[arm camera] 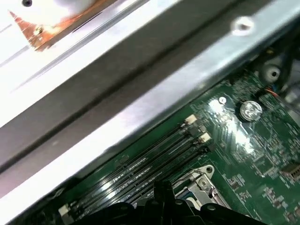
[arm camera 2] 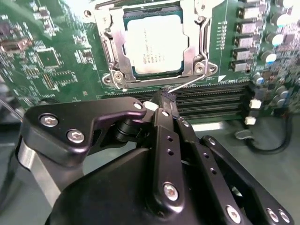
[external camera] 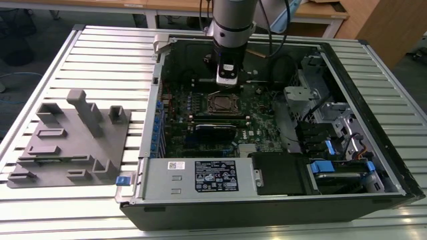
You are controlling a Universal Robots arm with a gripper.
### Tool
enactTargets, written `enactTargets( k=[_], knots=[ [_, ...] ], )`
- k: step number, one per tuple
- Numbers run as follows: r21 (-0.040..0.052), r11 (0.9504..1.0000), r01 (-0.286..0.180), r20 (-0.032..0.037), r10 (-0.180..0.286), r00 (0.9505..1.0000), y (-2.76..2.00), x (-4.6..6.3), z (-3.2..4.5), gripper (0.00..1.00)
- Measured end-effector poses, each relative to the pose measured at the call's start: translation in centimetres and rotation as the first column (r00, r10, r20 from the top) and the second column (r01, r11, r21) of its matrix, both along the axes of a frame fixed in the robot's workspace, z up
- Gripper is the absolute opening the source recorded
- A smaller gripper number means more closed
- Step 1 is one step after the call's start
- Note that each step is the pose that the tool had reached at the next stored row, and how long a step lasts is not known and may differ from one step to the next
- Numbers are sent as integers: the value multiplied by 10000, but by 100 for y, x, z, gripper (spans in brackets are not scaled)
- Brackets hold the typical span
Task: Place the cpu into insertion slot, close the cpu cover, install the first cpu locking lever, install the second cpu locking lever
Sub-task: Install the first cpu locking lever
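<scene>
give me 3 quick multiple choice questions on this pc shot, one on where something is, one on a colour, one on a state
1. Where is the cpu?
A on the table
B in the slot
C on the grey rack

2. What colour is the board around the slot?
A blue
B red
C green

3. How is the cover?
A down flat around the cpu
B standing upright
C taken off

Answers:
1 B, the second wrist view shows its metal top seated in the slot.
2 C, green shows on every side of the slot.
3 A, the silver frame lies flat around the cpu.
</scene>
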State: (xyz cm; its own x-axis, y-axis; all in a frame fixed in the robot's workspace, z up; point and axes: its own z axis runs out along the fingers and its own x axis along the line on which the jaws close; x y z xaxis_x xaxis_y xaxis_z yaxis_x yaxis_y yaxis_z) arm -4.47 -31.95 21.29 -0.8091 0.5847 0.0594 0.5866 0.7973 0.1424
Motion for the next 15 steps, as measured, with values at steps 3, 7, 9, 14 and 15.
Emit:
enactTargets(
  k=[3, 7, 9, 14, 15],
  knots=[
    [1, 9985, -540, 1, 540, 9985, 0, 0, -3, 10],
    [-4, 9973, -739, -1, 739, 9973, 0, -1, -3, 10],
    [-3, 9972, -746, 0, 746, 9972, 0, 0, -3, 10],
    [-3, 9883, -1524, 1, 1524, 9883, 0, 0, -10, 10],
    [-3, 9854, -1700, 0, 1700, 9854, 0, 0, -11, 10]
  ],
)
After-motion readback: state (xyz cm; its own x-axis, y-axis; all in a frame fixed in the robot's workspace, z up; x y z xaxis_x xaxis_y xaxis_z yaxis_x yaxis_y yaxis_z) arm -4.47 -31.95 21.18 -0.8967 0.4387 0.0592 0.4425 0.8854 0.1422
